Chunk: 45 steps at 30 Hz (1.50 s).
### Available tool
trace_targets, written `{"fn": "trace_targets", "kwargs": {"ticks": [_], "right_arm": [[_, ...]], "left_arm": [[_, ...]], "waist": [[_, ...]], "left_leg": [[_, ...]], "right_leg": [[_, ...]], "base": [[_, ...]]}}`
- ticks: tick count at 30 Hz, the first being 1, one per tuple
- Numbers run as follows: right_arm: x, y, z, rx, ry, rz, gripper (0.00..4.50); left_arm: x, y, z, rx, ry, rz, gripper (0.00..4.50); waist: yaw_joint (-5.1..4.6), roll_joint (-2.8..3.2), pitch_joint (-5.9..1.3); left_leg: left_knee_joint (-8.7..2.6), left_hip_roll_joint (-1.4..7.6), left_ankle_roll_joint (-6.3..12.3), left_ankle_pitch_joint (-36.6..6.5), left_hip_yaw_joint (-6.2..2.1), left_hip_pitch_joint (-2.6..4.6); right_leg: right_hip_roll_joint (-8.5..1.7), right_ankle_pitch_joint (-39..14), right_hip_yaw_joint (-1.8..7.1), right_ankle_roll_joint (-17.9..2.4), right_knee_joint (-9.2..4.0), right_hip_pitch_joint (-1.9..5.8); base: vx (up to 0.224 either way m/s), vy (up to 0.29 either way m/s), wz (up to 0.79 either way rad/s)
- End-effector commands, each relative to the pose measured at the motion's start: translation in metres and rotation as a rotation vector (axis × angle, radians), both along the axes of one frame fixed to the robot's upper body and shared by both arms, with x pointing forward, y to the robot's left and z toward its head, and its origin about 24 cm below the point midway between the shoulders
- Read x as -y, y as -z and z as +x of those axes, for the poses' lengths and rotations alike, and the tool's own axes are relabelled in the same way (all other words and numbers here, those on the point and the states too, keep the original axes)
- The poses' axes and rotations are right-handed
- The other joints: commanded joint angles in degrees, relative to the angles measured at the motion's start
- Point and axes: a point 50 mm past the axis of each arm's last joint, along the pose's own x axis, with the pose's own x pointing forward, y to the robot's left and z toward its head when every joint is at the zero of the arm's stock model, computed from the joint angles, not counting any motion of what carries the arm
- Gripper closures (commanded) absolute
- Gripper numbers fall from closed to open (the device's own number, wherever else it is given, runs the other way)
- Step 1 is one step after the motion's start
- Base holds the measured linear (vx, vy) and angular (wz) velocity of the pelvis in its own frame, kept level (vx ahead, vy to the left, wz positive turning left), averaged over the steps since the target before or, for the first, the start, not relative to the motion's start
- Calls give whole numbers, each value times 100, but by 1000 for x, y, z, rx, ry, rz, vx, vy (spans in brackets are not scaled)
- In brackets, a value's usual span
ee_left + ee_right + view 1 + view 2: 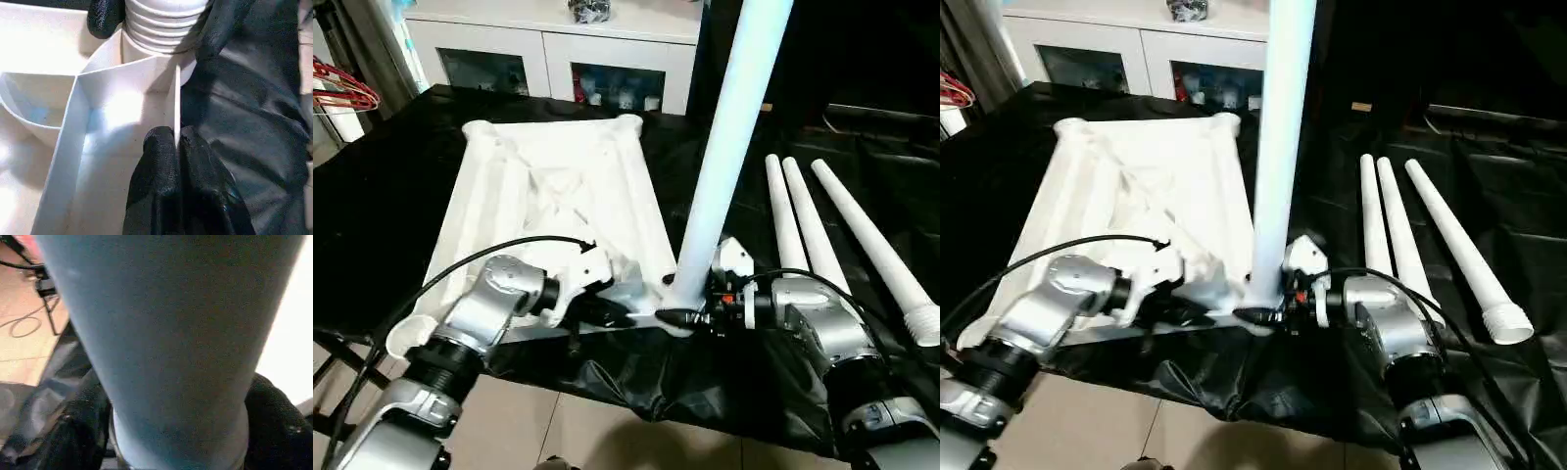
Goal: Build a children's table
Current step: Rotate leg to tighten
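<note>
Nearest, the left gripper (177, 142) is pinched tight on the tabletop's (558, 196) thin near rim, seen from its wrist, beside the ribbed foot of the upright leg (729, 147). The right gripper (690, 315) clasps that leg's base at the near-right corner socket. Beyond, three spare legs (822, 230) lie on the black-draped table (382, 196).

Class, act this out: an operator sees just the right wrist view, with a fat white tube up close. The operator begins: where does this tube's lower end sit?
Observer: The upright leg has a ribbed end, which sits at the near right corner socket of the tabletop.
Operator: What steadies the tabletop?
Observer: The left end effector pinches a thin edge wall beside that socket.
Operator: Any legs waiting?
Observer: Three spare legs lie side by side on the black cloth, on the robot's right.
</note>
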Motion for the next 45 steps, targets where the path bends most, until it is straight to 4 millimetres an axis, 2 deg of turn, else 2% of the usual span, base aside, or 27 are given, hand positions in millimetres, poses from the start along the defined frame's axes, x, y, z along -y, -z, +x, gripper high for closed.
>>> {"fn": "trace_targets", "kwargs": {"ticks": [1,5,7,9,11,12,13,16,17,19,21,23,24,25,29,30,32,33,36,37,39,42,44,45], "right_arm": [[-12,2,-8,-23,-82,8,143],[-16,4,-7,-19,-55,18,165],[-20,6,-3,-4,-5,27,169],[-27,10,9,28,148,24,171],[-29,12,14,32,220,13,172],[-33,15,21,45,319,-7,172],[-34,17,23,46,353,-14,172],[-46,25,35,14,591,-50,173],[-47,26,36,12,604,-52,173],[-58,29,41,-9,719,-66,173],[-65,29,42,-10,744,-74,173],[-69,28,42,-1,718,-60,173],[-70,27,41,0,710,-50,117],[-71,26,41,-8,704,-38,103],[-69,23,42,-25,671,16,97],[-66,20,43,-1,657,29,79],[-63,18,43,20,631,39,79],[-59,16,43,44,598,47,79],[-53,14,39,62,509,56,79],[-50,13,36,74,457,59,79],[-45,12,30,82,368,58,79],[-37,12,22,78,256,49,79],[-27,12,13,66,146,34,79],[-24,12,9,57,109,30,79]], "left_arm": [[14,-15,2,56,63,-57,450],[15,-13,3,71,26,-62,450],[18,-12,7,93,-26,-69,450],[24,-13,15,124,-126,-84,450],[26,-13,18,133,-164,-91,450],[30,-14,21,147,-213,-94,450],[32,-14,22,152,-230,-93,450],[46,-15,31,190,-358,-85,450],[47,-15,31,191,-366,-86,450],[61,-19,34,208,-441,-107,450],[68,-20,34,211,-456,-123,450],[72,-19,31,205,-434,-130,450],[74,-19,30,203,-425,-131,450],[75,-18,29,205,-418,-132,450],[74,-17,26,199,-378,-134,450],[72,-16,23,194,-355,-131,450],[69,-15,21,191,-326,-131,450],[67,-15,19,187,-291,-133,450],[63,-14,16,177,-242,-130,450],[60,-13,14,169,-219,-126,450],[56,-13,12,153,-178,-126,450],[50,-13,8,141,-115,-123,450],[42,-12,5,121,-49,-103,450],[39,-11,4,113,-33,-97,450]], "waist": [[-8,14,-423],[13,-19,-423],[9,-15,-419],[-8,-23,-413],[-58,-22,-410],[-100,-53,-410],[-154,-51,-398],[-196,-50,-397],[-210,-47,-411],[-235,-51,-422],[-219,-49,-432],[-210,-57,-444],[-205,-67,-441],[-203,-62,-433],[-203,-56,-421],[-202,-51,-425],[-214,-12,-429],[-221,-31,-437],[-210,-32,-431],[-199,44,-424],[-198,-3,-421],[-157,-5,-421],[-122,26,-418],[-99,14,-416]], "left_leg": [[-367,242,372,-979,-51,109],[-366,239,352,-958,-46,108],[-370,233,312,-958,-49,114],[-378,233,269,-974,-54,104],[-390,220,180,-985,-63,104],[-400,216,141,-1014,-70,106],[-398,206,124,-1005,-68,87],[-392,194,126,-1030,-56,117],[-384,198,103,-990,-58,108],[-384,206,117,-899,-54,105],[-372,193,190,-785,-49,99],[-355,183,306,-657,-43,75],[-350,180,376,-636,-39,68],[-354,181,408,-664,-39,69],[-365,196,383,-857,-43,80],[-368,201,377,-832,-47,83],[-365,206,378,-804,-51,78],[-355,201,415,-785,-46,70],[-352,204,506,-774,-46,69],[-349,202,511,-835,-53,75],[-359,211,519,-918,-50,81],[-359,227,504,-978,-45,87],[-360,233,481,-1038,-44,103],[-365,233,484,-1042,-42,103]], "right_leg": [[-467,-465,279,-1418,-426,305],[-475,-491,286,-1387,-428,302],[-485,-581,286,-1363,-440,297],[-492,-672,289,-1333,-444,295],[-488,-743,282,-1339,-447,297],[-485,-819,275,-1317,-457,310],[-490,-863,283,-1316,-455,308],[-485,-1002,294,-1274,-492,284],[-491,-945,294,-1291,-469,295],[-486,-736,295,-1323,-458,298],[-479,-502,291,-1346,-441,310],[-475,-232,290,-1352,-415,331],[-479,-166,289,-1359,-415,332],[-480,-213,285,-1359,-422,331],[-489,-512,289,-1327,-453,327],[-489,-485,287,-1332,-447,326],[-482,-343,286,-1376,-428,324],[-482,-224,286,-1404,-423,334],[-480,-160,281,-1459,-415,338],[-486,-230,280,-1459,-423,335],[-471,-272,281,-1446,-442,339],[-466,-354,280,-1447,-434,333],[-458,-436,276,-1432,-451,323],[-445,-416,278,-1430,-447,321]], "base": [[0,0,0],[0,0,0],[0,0,0],[0,0,0],[0,0,0],[0,0,0],[0,0,0],[0,0,0],[0,0,0],[0,0,0],[0,0,0],[0,0,0],[0,0,0],[0,0,0],[0,0,0],[0,0,0],[0,0,0],[0,0,0],[0,0,0],[0,0,0],[0,0,0],[0,0,0],[0,0,0],[0,0,0]]}}
